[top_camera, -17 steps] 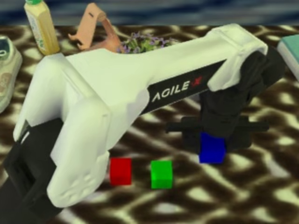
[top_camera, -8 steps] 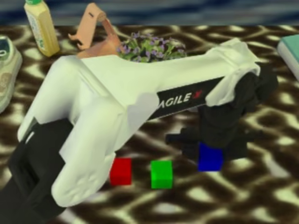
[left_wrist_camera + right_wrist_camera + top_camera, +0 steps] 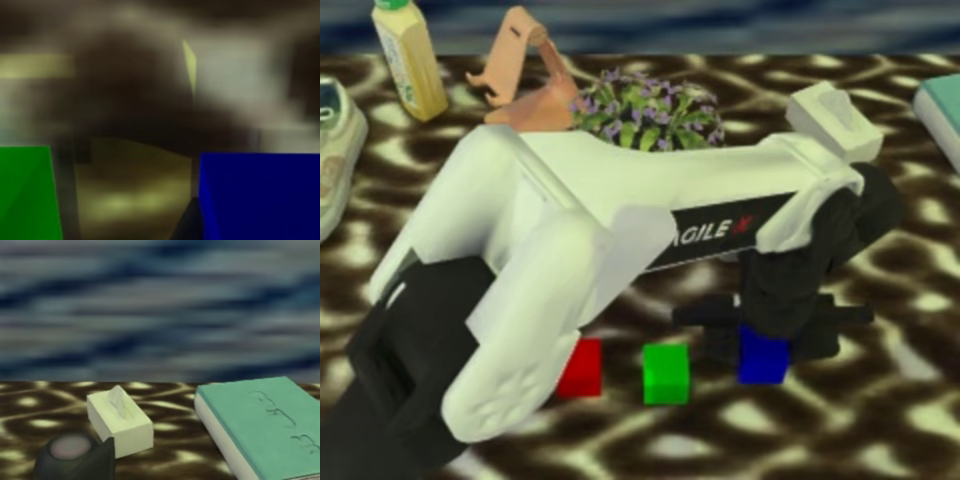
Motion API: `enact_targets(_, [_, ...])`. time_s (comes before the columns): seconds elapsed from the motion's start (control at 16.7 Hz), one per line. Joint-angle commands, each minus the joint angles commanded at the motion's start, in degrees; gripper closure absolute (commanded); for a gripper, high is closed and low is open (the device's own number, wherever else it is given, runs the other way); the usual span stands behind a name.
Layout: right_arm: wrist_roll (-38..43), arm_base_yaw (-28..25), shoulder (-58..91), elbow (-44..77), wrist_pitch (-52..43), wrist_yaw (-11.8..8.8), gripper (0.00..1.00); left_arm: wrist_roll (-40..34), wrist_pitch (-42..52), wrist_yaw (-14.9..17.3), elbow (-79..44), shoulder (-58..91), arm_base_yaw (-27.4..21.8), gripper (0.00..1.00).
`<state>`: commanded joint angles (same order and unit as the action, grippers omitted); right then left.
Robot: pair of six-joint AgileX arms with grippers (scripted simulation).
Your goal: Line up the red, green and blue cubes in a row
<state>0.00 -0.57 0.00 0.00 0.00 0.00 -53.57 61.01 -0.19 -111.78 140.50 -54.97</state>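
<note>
Left pincer (image 3: pixel 760 335) clenched on small deep-blue cube (image 3: pixel 762 360), low over patterned tabletop (image 3: pixel 880 400), right of bright green cube (image 3: pixel 666 373) and bright red cube (image 3: pixel 582 366). Looks like it's closing out the row. Clear gap to green; open room rightward. Right arm not visible.

Table (image 3: pixel 880 420): dark brown w/ pale yellow blotches. Along far edge, top view: yellow bottle (image 3: pixel 410 60) w/ green cap at left, upright; peach-coloured stand (image 3: pixel 525 65) next to it; plant w/ small purple flowers (image 3: pixel 645 105) near centre. Pale sneaker (image 3: pixel 335 150) at left edge, partly cut off. Teal book (image 3: pixel 265 422) at right edge, lying flat. Right wrist view: cream tissue box (image 3: pixel 120 420) near book; dark rounded object (image 3: pixel 75 457), pinkish top, just beside box.
</note>
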Motion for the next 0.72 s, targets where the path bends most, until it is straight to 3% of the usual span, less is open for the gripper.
enact_targets(0.72, [0.0,0.0,0.0,0.0,0.0,0.0,0.00,0.0,0.0,0.0,0.0,0.0,0.0,0.02])
